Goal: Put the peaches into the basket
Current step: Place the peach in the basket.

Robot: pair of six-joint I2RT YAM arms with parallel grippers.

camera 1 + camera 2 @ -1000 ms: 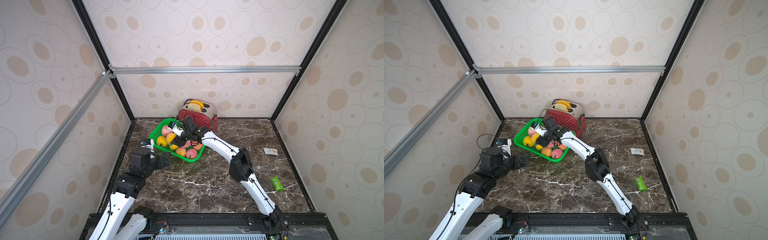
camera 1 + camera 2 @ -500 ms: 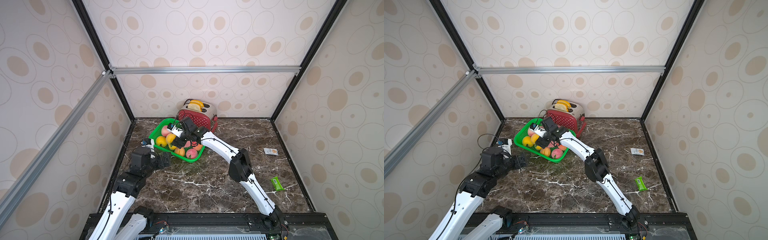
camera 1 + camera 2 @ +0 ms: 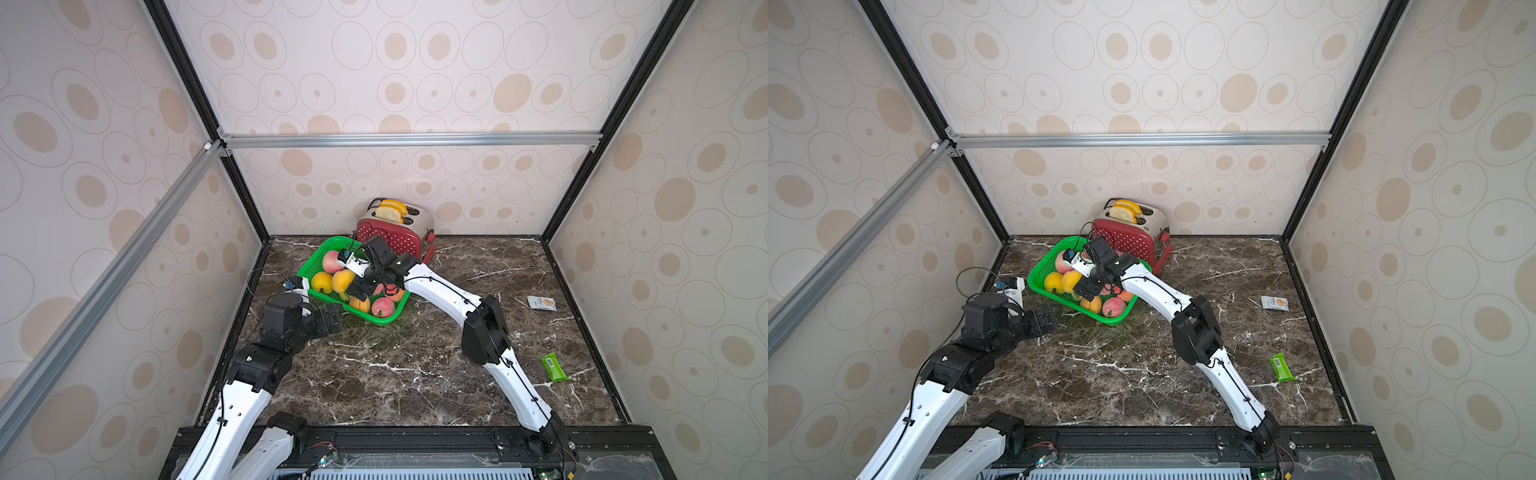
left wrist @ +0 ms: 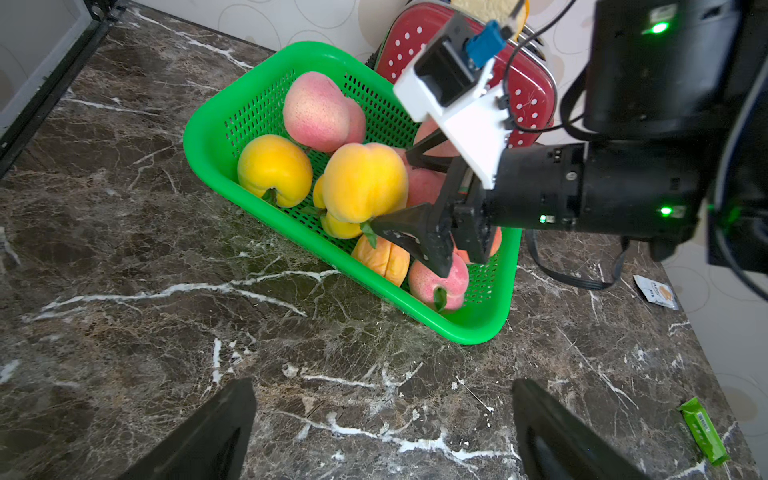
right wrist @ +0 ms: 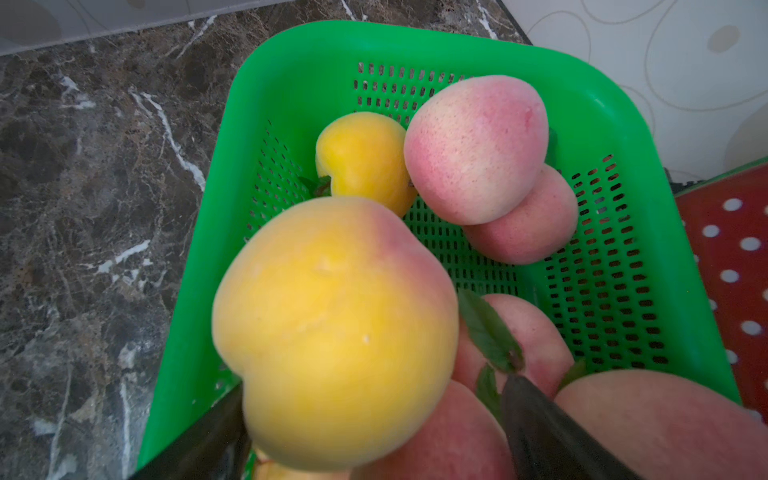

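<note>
The green basket (image 3: 376,321) (image 3: 1040,266) (image 4: 208,137) (image 5: 291,54) stands at the back left of the marble table and holds several peaches, pink and yellow. My right gripper (image 3: 365,284) (image 3: 1090,286) (image 4: 390,191) (image 5: 374,382) hangs over the pile, open. A large yellow-orange peach (image 4: 365,180) (image 5: 332,328) lies between its fingers, against one and clear of the other, resting on pink peaches. My left gripper (image 3: 330,318) (image 3: 1044,322) (image 4: 382,384) is open and empty over bare table, just in front of the basket.
A red white-dotted toaster (image 3: 390,237) with bread slices stands right behind the basket against the back wall. A small white packet (image 3: 541,302) and a green wrapper (image 3: 555,368) lie near the right wall. The enclosure walls close in on three sides.
The right gripper's jaws have spread wide over the basket, letting go of the yellow-orange peach onto the pile. The left arm has hardly moved.
</note>
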